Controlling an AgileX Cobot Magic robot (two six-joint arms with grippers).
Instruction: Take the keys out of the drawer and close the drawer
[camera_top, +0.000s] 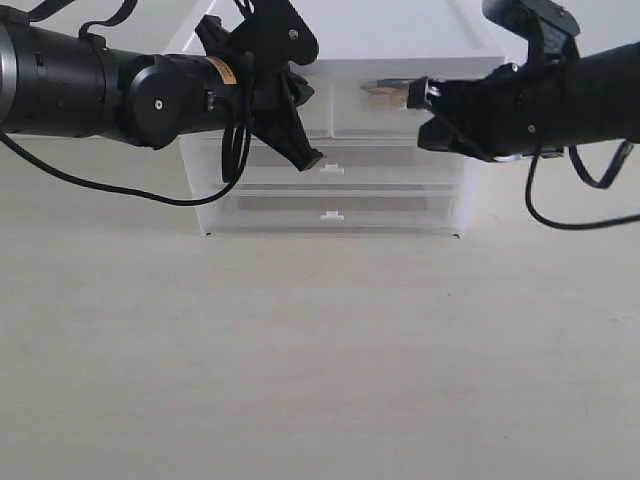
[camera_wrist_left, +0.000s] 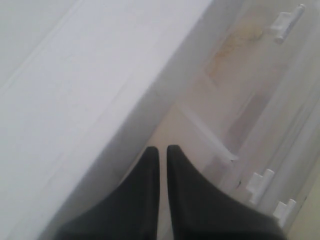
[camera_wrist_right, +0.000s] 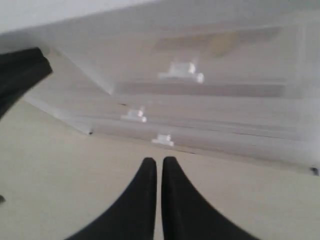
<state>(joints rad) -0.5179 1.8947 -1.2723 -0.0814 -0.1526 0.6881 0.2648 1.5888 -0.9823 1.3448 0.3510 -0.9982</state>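
The small bunch of gold and pale metal keys (camera_top: 384, 97) lies inside the clear plastic top right drawer (camera_top: 370, 122), which looks shut. The black left end effector (camera_wrist_left: 162, 148) and right end effector (camera_wrist_right: 159, 160) are pinched together, holding nothing. The drawer's white tab handle (camera_wrist_right: 182, 70) is tiny, so the right one could slip off, or shove the drawer box (camera_top: 420, 45) along the pale desk (camera_top: 320, 350).

Bright, flat, washed-out light with faint shadows; both wrist views are soft, the drawer unit (camera_wrist_left: 75, 100) blurred white.
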